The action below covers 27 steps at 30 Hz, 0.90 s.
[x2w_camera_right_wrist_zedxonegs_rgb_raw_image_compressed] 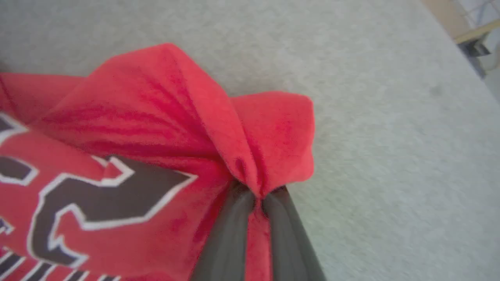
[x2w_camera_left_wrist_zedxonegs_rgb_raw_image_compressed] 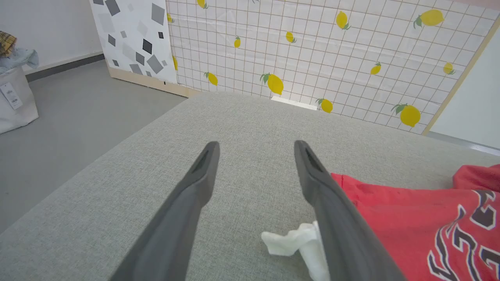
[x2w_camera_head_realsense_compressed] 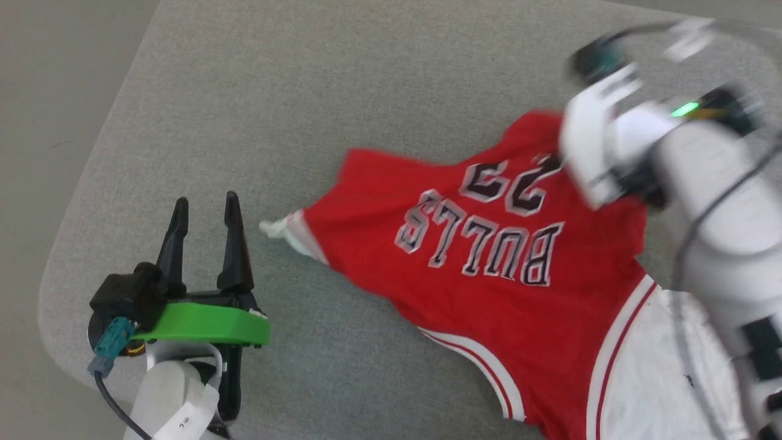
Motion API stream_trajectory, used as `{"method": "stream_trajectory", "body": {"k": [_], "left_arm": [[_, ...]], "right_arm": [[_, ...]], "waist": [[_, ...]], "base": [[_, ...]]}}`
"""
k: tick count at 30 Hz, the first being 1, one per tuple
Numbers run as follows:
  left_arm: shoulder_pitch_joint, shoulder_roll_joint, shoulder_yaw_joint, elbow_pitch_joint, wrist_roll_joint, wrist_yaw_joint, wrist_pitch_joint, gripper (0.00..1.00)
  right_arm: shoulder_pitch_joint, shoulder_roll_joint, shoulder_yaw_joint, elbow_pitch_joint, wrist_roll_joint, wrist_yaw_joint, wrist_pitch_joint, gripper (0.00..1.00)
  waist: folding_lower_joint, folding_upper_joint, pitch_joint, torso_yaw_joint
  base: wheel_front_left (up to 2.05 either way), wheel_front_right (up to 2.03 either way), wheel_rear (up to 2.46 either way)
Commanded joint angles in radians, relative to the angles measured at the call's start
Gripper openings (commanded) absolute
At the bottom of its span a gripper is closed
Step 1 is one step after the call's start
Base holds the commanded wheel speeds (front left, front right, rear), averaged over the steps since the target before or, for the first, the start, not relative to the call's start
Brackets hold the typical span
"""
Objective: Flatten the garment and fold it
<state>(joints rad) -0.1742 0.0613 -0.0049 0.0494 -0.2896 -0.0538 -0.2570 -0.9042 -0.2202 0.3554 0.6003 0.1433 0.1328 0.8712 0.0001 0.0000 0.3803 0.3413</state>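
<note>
The garment point(x2w_camera_head_realsense_compressed: 489, 244), a red jersey shirt with white sleeves and a black "BULLS 23" print, lies print-up on the grey padded table point(x2w_camera_head_realsense_compressed: 317, 91). My right gripper point(x2w_camera_right_wrist_zedxonegs_rgb_raw_image_compressed: 256, 197) is shut on a bunched red fold of the garment point(x2w_camera_right_wrist_zedxonegs_rgb_raw_image_compressed: 250, 132) near the "23"; in the head view that arm is a blurred white shape over the shirt's far right part. Left of the shirt, my left gripper point(x2w_camera_head_realsense_compressed: 204, 211) stands open above bare table, nothing between its fingers. A crumpled white sleeve tip point(x2w_camera_left_wrist_zedxonegs_rgb_raw_image_compressed: 291, 240) lies just beside its right finger point(x2w_camera_left_wrist_zedxonegs_rgb_raw_image_compressed: 312, 171).
The table's rounded left corner point(x2w_camera_head_realsense_compressed: 52, 305) and left edge drop to grey floor. In the left wrist view a lemon-patterned panel point(x2w_camera_left_wrist_zedxonegs_rgb_raw_image_compressed: 312, 47) and a grey-speckled panel point(x2w_camera_left_wrist_zedxonegs_rgb_raw_image_compressed: 133, 39) stand beyond the table, and a white bag point(x2w_camera_left_wrist_zedxonegs_rgb_raw_image_compressed: 15, 93) stands on the floor.
</note>
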Motion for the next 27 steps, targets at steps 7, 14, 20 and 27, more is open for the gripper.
{"method": "stream_trajectory", "body": {"k": [7, 14, 20, 27], "left_arm": [[-0.038, -0.010, -0.007, 0.021, -0.002, -0.027, -0.005, 1.00], [-0.038, -0.011, -0.014, 0.049, -0.021, -0.022, -0.005, 1.00], [-0.023, -0.011, -0.011, 0.063, -0.007, -0.019, -0.005, 1.00], [0.029, -0.011, 0.005, 0.071, 0.023, -0.009, -0.005, 1.00]], "right_arm": [[-0.178, -0.040, -0.254, 0.011, -0.225, -0.002, -0.181, 0.00], [-0.206, 0.013, -0.363, 0.055, -0.387, -0.002, -0.300, 1.00], [-0.144, 0.084, -0.418, 0.051, -0.315, -0.002, -0.473, 1.00], [0.097, 0.132, -0.437, -0.062, -0.160, -0.002, -0.670, 1.00]], "waist": [[-0.0001, 0.0000, 0.040, 0.047], [-0.0001, 0.0000, 0.032, 0.048], [-0.0001, 0.0000, -0.043, 0.007], [-0.0001, 0.0000, -0.165, -0.078]], "base": [[0.00, 0.00, 0.00], [0.00, 0.00, 0.00], [0.00, 0.00, 0.00], [0.00, 0.00, 0.00]]}}
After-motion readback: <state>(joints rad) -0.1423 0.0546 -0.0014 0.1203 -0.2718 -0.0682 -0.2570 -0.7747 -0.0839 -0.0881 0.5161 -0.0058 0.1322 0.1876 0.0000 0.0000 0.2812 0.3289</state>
